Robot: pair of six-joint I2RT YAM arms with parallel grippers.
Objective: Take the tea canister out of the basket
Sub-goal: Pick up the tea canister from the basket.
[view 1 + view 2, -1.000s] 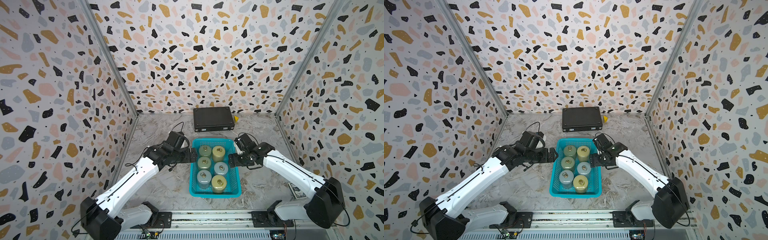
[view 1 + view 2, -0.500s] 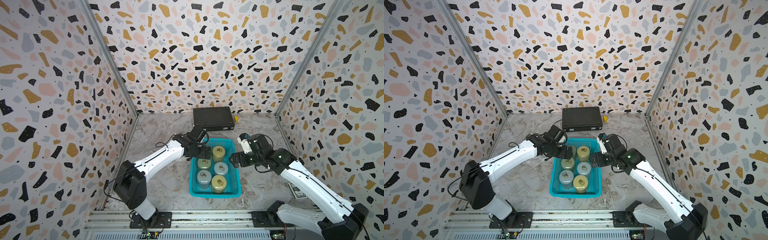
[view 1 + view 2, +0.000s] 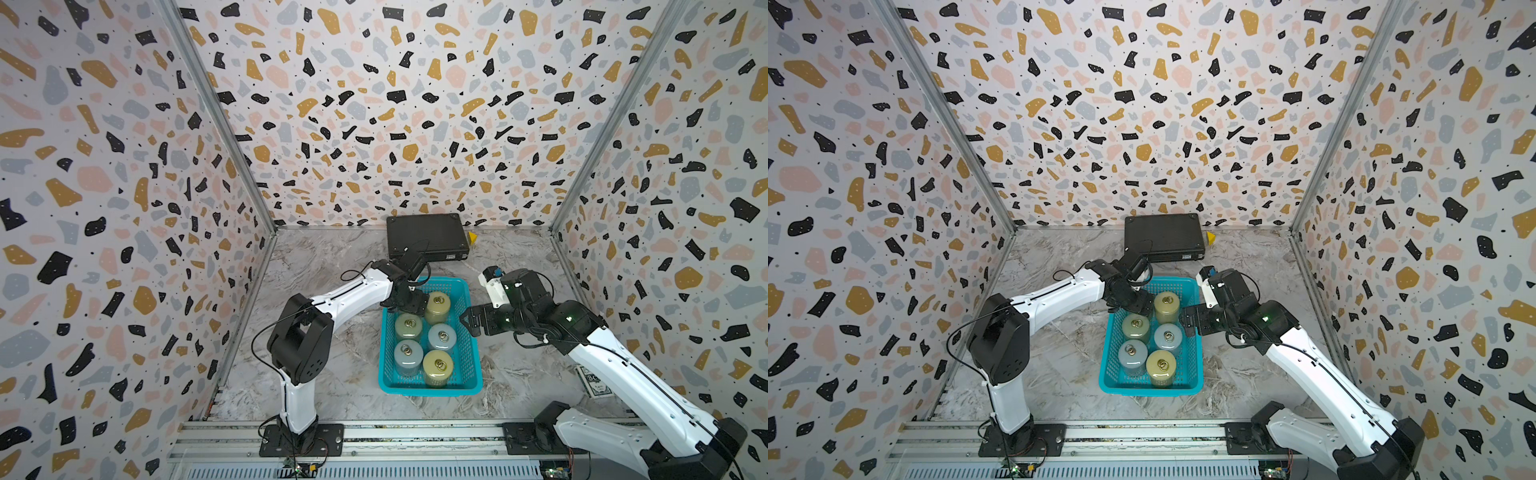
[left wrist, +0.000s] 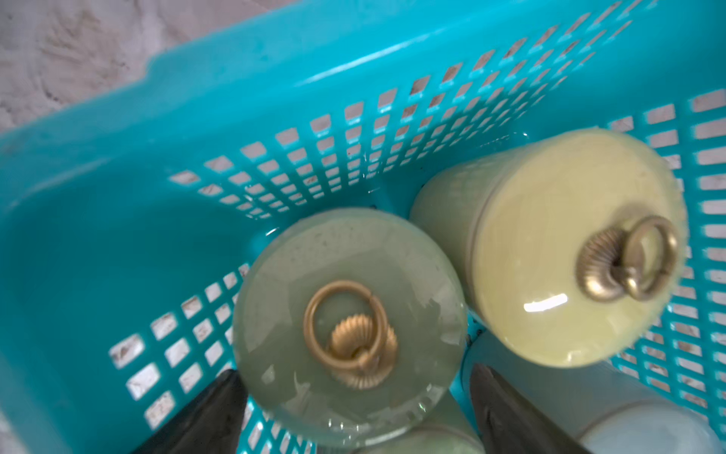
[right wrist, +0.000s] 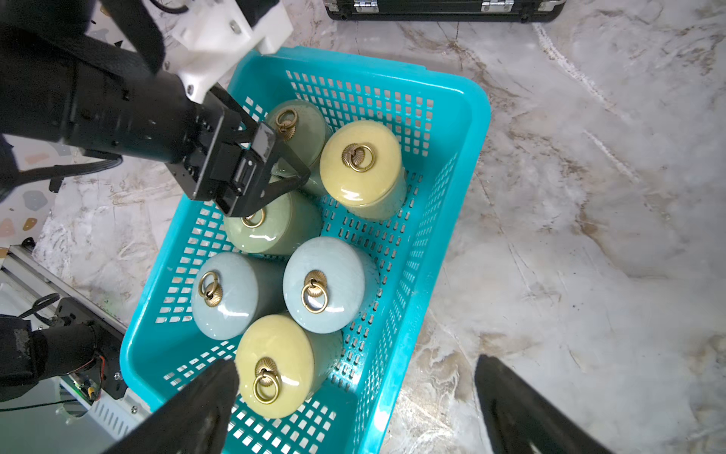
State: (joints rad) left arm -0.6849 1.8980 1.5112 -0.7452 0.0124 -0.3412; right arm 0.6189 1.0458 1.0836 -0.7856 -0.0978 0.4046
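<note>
- Left claw (image 4: 353,371): jaws spread near full, astride the green canister (image 4: 349,275), which stands in the basket (image 3: 430,390) at its 11 o'clock corner. No firm pinch visible, nothing lifted. Little spare width, so an off-centre close could land one finger on the lid's edge and skid off the glaze.
- Green canister: upright, inside the basket. If the pinch takes only the lid, the lid may come away and leave the body behind.
- Yellow canister (image 4: 569,255), at the target's 3 o'clock, just beside it. The inner finger has a tight slot there and could shove or tip this neighbour.
- Second green canister (image 3: 408,327), at the target's 6 o'clock: crowded too. A tilted lift would likely knock it.
- Basket, mid-worktop (image 3: 332,361): looks light, held by neither arm. A snag on the mesh wall may drag it up.
- Right claw (image 3: 466,322): wide open, empty, near the basket's 3 o'clock rim. Arms could clash if it reaches in.
</note>
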